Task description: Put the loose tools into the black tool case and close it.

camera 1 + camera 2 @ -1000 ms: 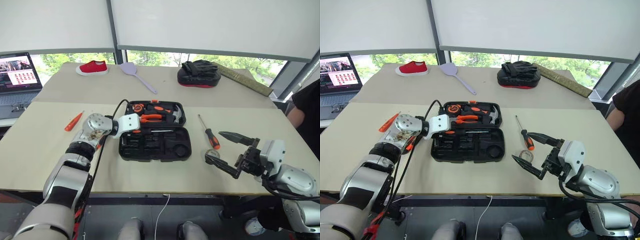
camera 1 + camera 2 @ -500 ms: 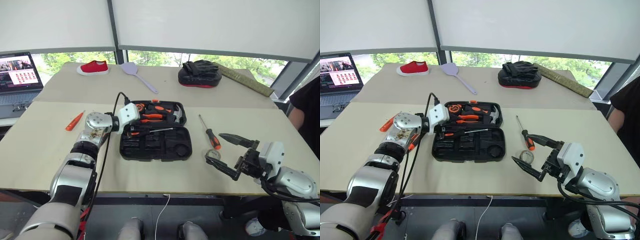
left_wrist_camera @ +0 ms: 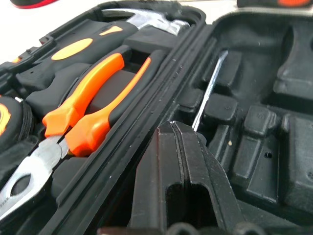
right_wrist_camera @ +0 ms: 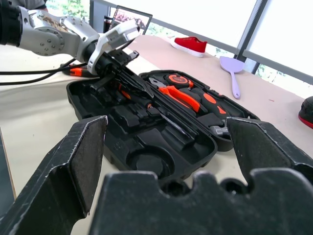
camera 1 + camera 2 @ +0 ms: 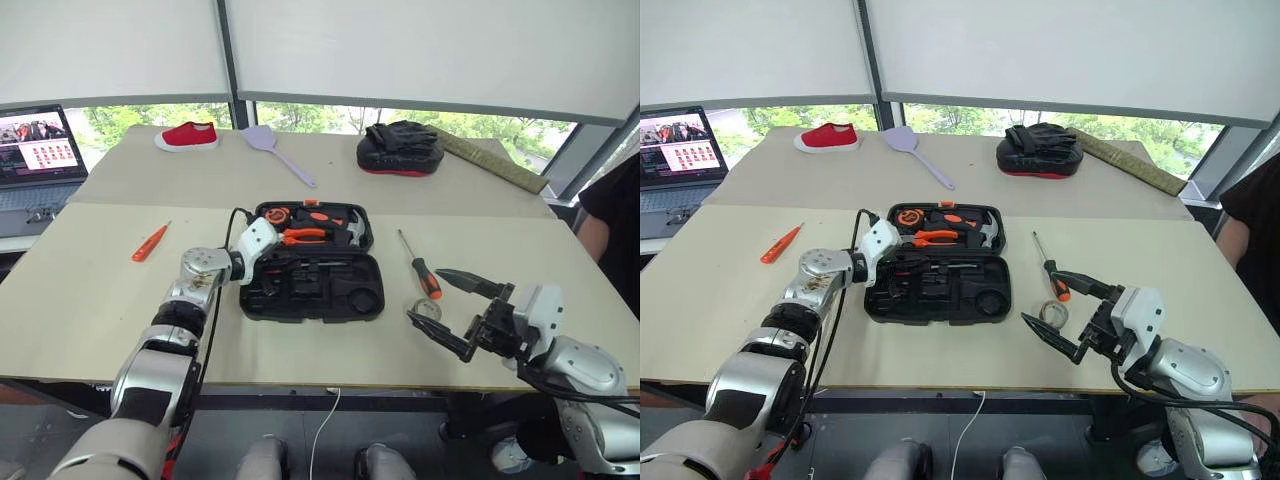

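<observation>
Tabletop (image 5: pixel 300 180), laptop (image 5: pixel 35 150), window blinds (image 5: pixel 420 50)

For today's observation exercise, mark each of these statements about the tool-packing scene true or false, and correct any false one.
1. The black tool case lies open on the table. True.
2. The left gripper is wide open above the case. False: it is shut, low inside the case near a screwdriver lying there.
3. The right gripper is open. True.
4. The tester pen lies in the case. False: it lies on the table, left of the case.
5. A second screwdriver lies on the table right of the case. True.
</observation>
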Action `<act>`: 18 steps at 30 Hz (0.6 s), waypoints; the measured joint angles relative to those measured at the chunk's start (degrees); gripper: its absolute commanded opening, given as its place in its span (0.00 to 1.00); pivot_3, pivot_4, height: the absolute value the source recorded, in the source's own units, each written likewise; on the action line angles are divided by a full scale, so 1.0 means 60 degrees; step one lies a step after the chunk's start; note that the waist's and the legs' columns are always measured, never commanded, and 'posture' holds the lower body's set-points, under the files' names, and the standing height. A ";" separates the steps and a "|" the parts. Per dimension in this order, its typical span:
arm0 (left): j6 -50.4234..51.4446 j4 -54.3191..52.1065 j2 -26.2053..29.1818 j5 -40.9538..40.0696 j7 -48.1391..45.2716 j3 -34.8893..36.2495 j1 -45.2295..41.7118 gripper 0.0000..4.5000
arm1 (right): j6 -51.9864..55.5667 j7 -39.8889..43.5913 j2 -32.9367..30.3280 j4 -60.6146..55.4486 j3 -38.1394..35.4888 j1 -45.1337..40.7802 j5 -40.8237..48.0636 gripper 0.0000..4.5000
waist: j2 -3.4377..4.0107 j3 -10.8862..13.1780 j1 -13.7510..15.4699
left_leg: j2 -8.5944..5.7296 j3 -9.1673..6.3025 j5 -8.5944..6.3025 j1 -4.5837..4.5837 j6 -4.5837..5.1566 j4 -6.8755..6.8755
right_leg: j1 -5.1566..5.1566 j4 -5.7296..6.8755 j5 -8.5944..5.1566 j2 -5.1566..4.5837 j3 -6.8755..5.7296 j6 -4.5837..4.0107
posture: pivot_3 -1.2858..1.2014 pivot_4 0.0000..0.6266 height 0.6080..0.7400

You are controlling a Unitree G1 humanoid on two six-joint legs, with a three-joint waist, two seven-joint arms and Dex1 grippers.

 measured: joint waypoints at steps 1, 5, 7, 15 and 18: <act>0.0052 -0.0064 -0.0020 0.0089 0.0122 -0.0065 -0.0001 0.00 | 0.0000 0.0000 0.0004 0.0000 0.0002 0.0002 -0.0013 1.00 | 0.0001 -0.0001 0.0021 | 0.0000 -0.0001 0.0000 0.0002 0.0000 0.0000 | 0.0001 0.0000 0.0000 0.0000 0.0000 0.0000 | 0.52 0.24 1.00; 0.0161 -0.0268 -0.0025 0.0448 0.0560 -0.0399 -0.0027 0.00 | 0.0000 -0.0028 0.0108 -0.0001 0.0026 0.0048 -0.0080 1.00 | 0.0017 -0.0013 0.0052 | 0.0000 0.0000 -0.0001 0.0025 -0.0001 0.0000 | 0.0020 -0.0001 -0.0001 -0.0001 0.0002 0.0000 | 0.52 0.24 1.00; 0.0149 -0.0315 -0.0026 0.0585 0.0720 -0.0489 -0.0029 0.00 | 0.0003 -0.0108 0.0177 -0.0001 0.0063 0.0061 -0.0092 1.00 | 0.0031 -0.0023 0.0052 | 0.0001 -0.0001 -0.0001 0.0032 -0.0001 0.0000 | 0.0022 0.0002 -0.0001 0.0000 0.0003 0.0000 | 0.52 0.24 1.00; -0.0420 -0.1250 0.0036 -0.2092 -0.1243 0.1348 0.0929 0.53 | 0.0093 -0.0888 0.0450 -0.0129 -0.0763 0.1021 -0.0061 1.00 | 0.0032 -0.0023 0.0033 | 0.0005 -0.0003 -0.0003 -0.0009 0.0004 0.0000 | -0.0014 0.0003 0.0027 0.0002 0.0005 -0.0052 | 0.52 0.24 1.00; -0.0556 -0.2527 0.0671 -0.3146 -0.2442 0.1962 0.1559 0.79 | 0.0090 -0.1147 0.0615 0.0009 -0.1312 0.1862 -0.0091 1.00 | 0.0037 -0.0025 0.0029 | 0.0005 0.0001 -0.0009 0.0003 0.0011 -0.0001 | -0.0001 -0.0004 0.0028 0.0001 0.0006 -0.0059 | 0.52 0.24 1.00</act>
